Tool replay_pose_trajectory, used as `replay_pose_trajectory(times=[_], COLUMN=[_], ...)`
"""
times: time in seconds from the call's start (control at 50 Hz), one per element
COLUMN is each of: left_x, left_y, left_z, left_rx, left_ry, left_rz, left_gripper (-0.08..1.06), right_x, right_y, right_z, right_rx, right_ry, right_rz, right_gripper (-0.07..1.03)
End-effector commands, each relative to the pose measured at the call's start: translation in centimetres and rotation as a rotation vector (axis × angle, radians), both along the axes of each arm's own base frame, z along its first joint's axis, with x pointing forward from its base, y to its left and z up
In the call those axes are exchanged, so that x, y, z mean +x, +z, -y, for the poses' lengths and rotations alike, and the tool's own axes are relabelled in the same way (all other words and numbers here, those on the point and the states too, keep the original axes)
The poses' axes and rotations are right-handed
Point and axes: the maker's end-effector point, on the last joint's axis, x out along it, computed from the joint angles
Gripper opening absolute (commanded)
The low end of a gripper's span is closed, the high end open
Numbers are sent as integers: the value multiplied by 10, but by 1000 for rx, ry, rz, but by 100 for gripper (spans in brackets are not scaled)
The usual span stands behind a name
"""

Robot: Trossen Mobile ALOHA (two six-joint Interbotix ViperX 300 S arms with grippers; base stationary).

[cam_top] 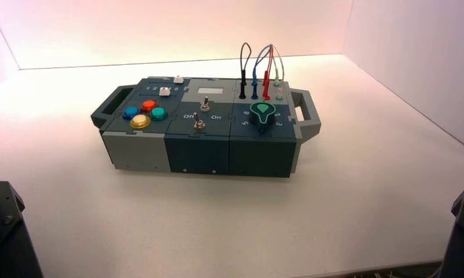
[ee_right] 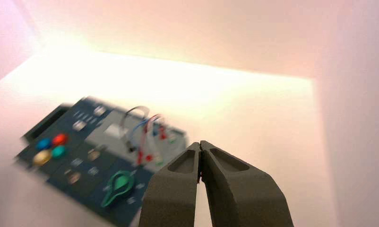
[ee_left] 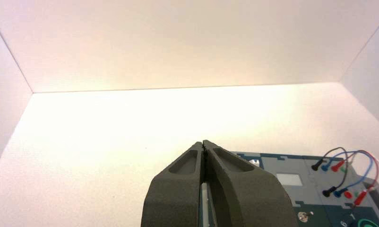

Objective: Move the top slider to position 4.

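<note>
Grey and dark-blue box of panels with a grey handle at each end (cam_top: 196, 153) stands on the pale table (cam_top: 160, 226); we log its contents from left to right.

Left section: the small white squarish top slider (cam_top: 178, 79) sits near the far edge, in a dark blue panel. Nearer to us is its twin, a white slider knob (cam_top: 164, 91), beside a row of small white numerals (cam_top: 151, 88); we cannot make out the 4 clearly. Nearer still we find four round push buttons: blue (cam_top: 131, 113), red (cam_top: 149, 106), yellow (cam_top: 140, 121) and green (cam_top: 158, 113).

Middle section: a pale rectangular display (cam_top: 210, 90) set in grey, then two metal toggle switches (cam_top: 205, 105).

Right section: black, blue, red and pale wires (cam_top: 245, 46) arch above the grey panel, their plugs in it; nearer lies the green-edged black dial (cam_top: 262, 114).

Left hand (ee_left: 203, 142): raised, apart from the box, fingertips together, holding nothing. Right hand (ee_right: 200, 143): likewise raised and apart, tips meeting, nothing held. We see neither hand touching the top slider.
</note>
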Motion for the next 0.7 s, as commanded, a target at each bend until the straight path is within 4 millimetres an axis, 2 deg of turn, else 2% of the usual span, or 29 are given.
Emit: replay_pose_trajectory(times=[0.02,0.1,0.14,0.18,0.28,0.54,0.56,0.7], left_x=[17,27,28,35,44,60,63,71], left_y=[18,19,19,18,14,-8,-14,-22], left_z=[0,0,0,0,0,-1,-1,0], left_rx=[26,42,45,59,66,71,74,79], left_ry=[-9,-16,-17,-23,-25,-24,-26,-31], left_rz=[13,-7,-10,-26,-44,-118,-137,-172], left_gripper=[-3,-3,-3,-3,-3,-3,-3,-3], right_x=[14,21,22,28,37,77,88,111], right_y=[7,1,1,-2,-10,-35,-39,-53], right_z=[-25,-44,-47,-63,-84,-129,-142,-171], right_rx=[-6,-23,-23,-37,-56,-117,-129,-159], right_ry=[68,118,125,163,201,239,247,272], right_rz=[-38,-78,-81,-109,-147,-236,-252,-284], right_gripper=[-2,-2,-2,-2,-2,-2,-2,-2])
